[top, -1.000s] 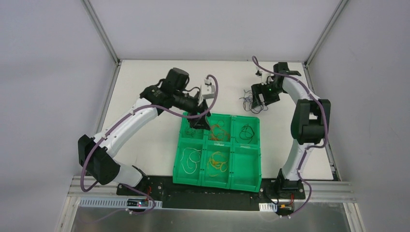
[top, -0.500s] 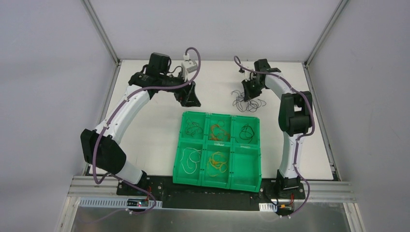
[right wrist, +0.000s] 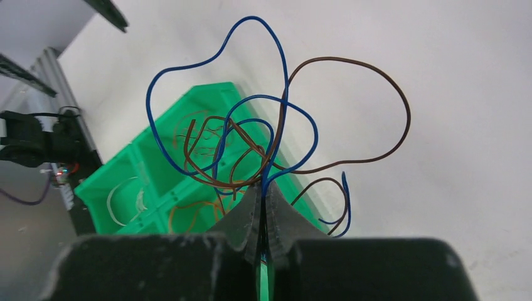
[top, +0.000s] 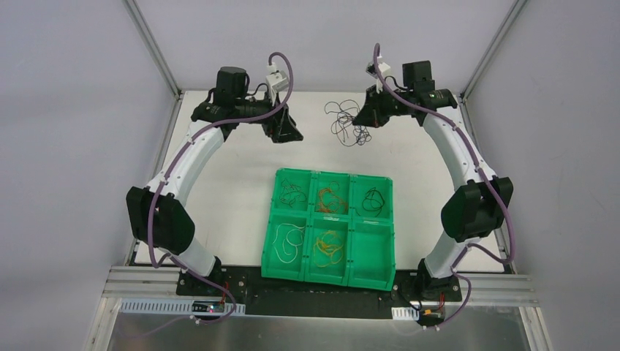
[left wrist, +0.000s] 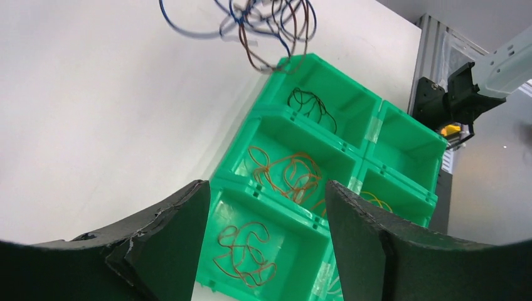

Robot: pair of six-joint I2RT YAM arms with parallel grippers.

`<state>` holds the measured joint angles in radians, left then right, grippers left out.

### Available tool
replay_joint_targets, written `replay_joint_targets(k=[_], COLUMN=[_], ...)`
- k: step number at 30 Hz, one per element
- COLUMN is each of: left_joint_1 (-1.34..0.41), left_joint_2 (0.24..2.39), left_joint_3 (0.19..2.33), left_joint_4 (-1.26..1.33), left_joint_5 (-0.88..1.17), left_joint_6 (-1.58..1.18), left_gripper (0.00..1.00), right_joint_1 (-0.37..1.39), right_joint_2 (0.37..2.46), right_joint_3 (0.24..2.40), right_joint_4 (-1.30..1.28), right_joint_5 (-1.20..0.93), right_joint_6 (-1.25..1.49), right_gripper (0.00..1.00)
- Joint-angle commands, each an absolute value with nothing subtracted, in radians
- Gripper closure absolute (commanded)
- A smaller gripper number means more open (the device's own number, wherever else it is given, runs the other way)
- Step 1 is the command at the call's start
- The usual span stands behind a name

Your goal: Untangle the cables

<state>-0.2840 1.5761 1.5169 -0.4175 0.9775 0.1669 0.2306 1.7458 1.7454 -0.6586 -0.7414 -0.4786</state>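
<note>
A tangle of thin blue and brown cables (top: 343, 121) hangs over the back of the white table, between the two arms. My right gripper (top: 365, 117) is shut on it. In the right wrist view the pads (right wrist: 251, 207) are pressed together on the strands, and blue loops (right wrist: 188, 64) and a brown loop (right wrist: 401, 100) fan out ahead. My left gripper (top: 288, 134) is open and empty, left of the tangle. Through its wrist camera the tangle (left wrist: 270, 19) shows at the top, far beyond the open left gripper (left wrist: 265, 188).
A green six-compartment tray (top: 269, 227) sits mid-table, nearer than both grippers. Its bins hold sorted brown wires (top: 291, 194), orange wires (top: 330, 199), black wires (top: 373, 199), white wires (top: 287, 241) and yellow-orange wires (top: 327, 245). The near-right bin looks empty. Frame posts stand at the back corners.
My right gripper shut on the tangle and carried it up and left toward the back centre. My left gripper left the tray's far-left bin and swung to the back, staying open.
</note>
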Motion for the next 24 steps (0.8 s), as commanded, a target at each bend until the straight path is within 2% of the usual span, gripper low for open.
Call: replay_joint_targets(k=[1, 11, 15, 17, 19, 20, 22, 23, 24], left_joint_1=[-0.311, -0.406, -0.43, -0.447, -0.457, -0.46, -0.459, -0.459, -0.455], left_joint_2=[1.576, 1.56, 1.582, 1.594, 1.602, 1.604, 1.605, 1.602, 1.596], left_joint_3=[1.59, 1.553, 1.576, 1.582, 1.586, 1.59, 1.602, 1.607, 1.61], left_joint_4=[-0.286, -0.252, -0.239, -0.238, -0.238, -0.239, -0.238, -0.234, -0.228], left_joint_5=[1.066, 0.939, 0.902, 0.883, 0.879, 0.878, 0.865, 0.843, 0.832], left_joint_6=[0.183, 0.444, 0.442, 0.442, 0.441, 0.432, 0.4, 0.381, 0.361], left_gripper=[0.32, 0.25, 0.27, 0.31, 0.46, 0.58, 0.91, 1.0, 1.0], right_joint_1=[0.247, 0.322, 0.34, 0.346, 0.347, 0.347, 0.342, 0.333, 0.317], right_joint_2=[1.717, 1.657, 1.658, 1.658, 1.659, 1.66, 1.665, 1.669, 1.674], right_joint_3=[1.774, 1.748, 1.751, 1.754, 1.753, 1.753, 1.75, 1.748, 1.746], right_joint_4=[-0.636, -0.7, -0.745, -0.751, -0.756, -0.759, -0.771, -0.776, -0.781], right_joint_5=[-0.892, -0.908, -0.897, -0.9, -0.893, -0.881, -0.843, -0.825, -0.814], right_joint_6=[-0.394, -0.543, -0.586, -0.586, -0.592, -0.597, -0.61, -0.613, -0.614], right_gripper=[1.0, 1.0, 1.0, 1.0, 1.0, 1.0, 1.0, 1.0, 1.0])
